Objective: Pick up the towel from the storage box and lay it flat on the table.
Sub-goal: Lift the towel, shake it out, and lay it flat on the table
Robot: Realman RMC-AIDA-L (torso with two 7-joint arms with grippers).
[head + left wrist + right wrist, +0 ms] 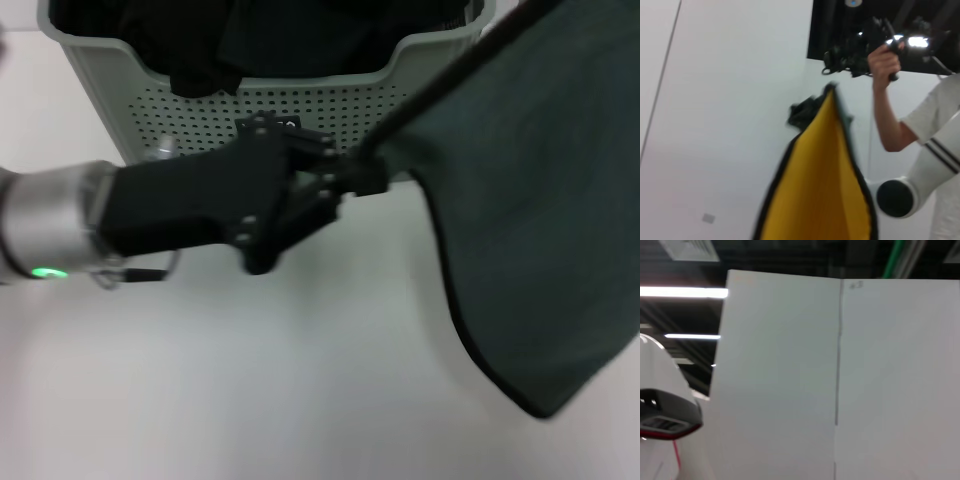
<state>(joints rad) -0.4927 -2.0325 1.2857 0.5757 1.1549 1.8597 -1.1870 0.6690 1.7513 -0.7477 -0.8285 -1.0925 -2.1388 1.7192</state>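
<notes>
The dark green towel hangs spread in the air at the right, above the white table. Its black-edged top edge runs taut from my left gripper up and out of the frame at the top right. My left gripper reaches in from the left and is shut on the towel's near corner, in front of the storage box. The left wrist view shows the towel's yellow reverse side with its black edging. My right gripper is out of view.
The sage green storage box stands at the back with black fabric inside it. In the left wrist view a person holds a camera beyond the towel. The right wrist view shows white wall panels, ceiling lights and a white robot part.
</notes>
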